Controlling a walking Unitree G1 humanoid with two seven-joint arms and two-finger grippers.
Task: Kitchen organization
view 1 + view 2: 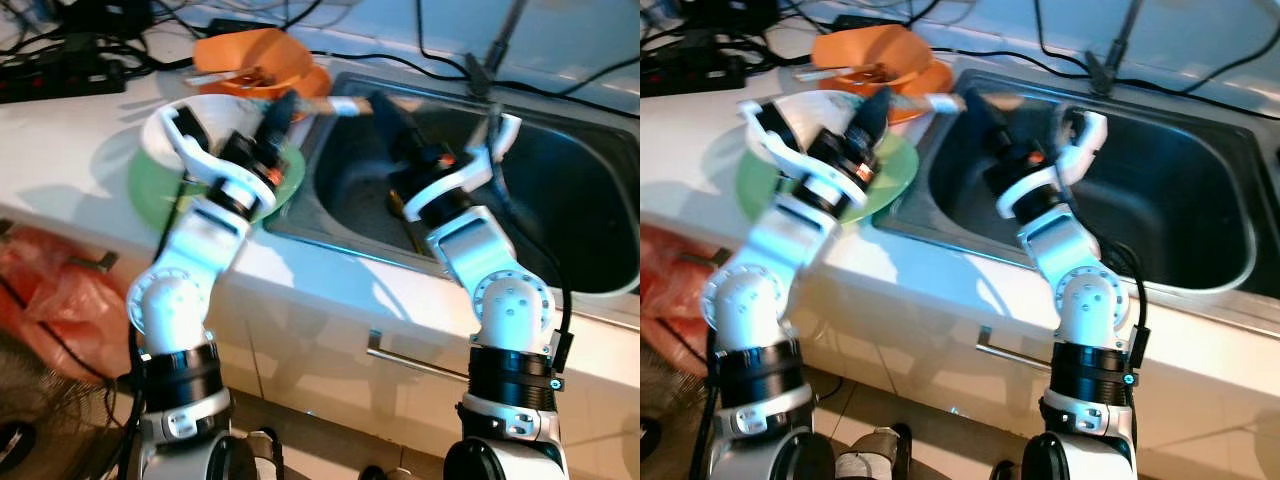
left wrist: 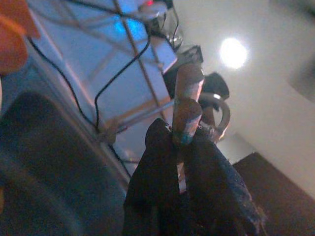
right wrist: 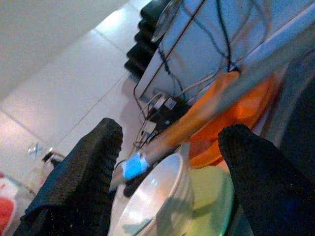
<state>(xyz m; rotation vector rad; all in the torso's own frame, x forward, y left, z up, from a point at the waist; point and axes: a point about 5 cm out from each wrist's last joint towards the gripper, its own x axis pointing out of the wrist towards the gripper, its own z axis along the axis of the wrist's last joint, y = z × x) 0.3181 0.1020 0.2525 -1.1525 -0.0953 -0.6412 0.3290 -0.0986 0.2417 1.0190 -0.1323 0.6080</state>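
A long wooden-handled utensil (image 1: pixel 335 105) with a pale blue tape band (image 3: pixel 133 164) hangs level over the left rim of the steel sink (image 1: pixel 590 190). My left gripper (image 2: pixel 179 135) is shut on one end of it, above a white bowl (image 1: pixel 195 115) that sits on a green plate (image 1: pixel 150 190). From above the sink, my right gripper (image 3: pixel 170 137) reaches across to the same utensil, open, with one finger on either side of the handle (image 3: pixel 197 118) and apart from it.
Orange bowls (image 1: pixel 255 60) stand on the counter behind the white bowl. A power strip (image 1: pixel 60 75) and several black cables lie along the back. A dark utensil (image 1: pixel 405 215) lies in the sink. Against the cabinet front at lower left is a red bag (image 1: pixel 50 290).
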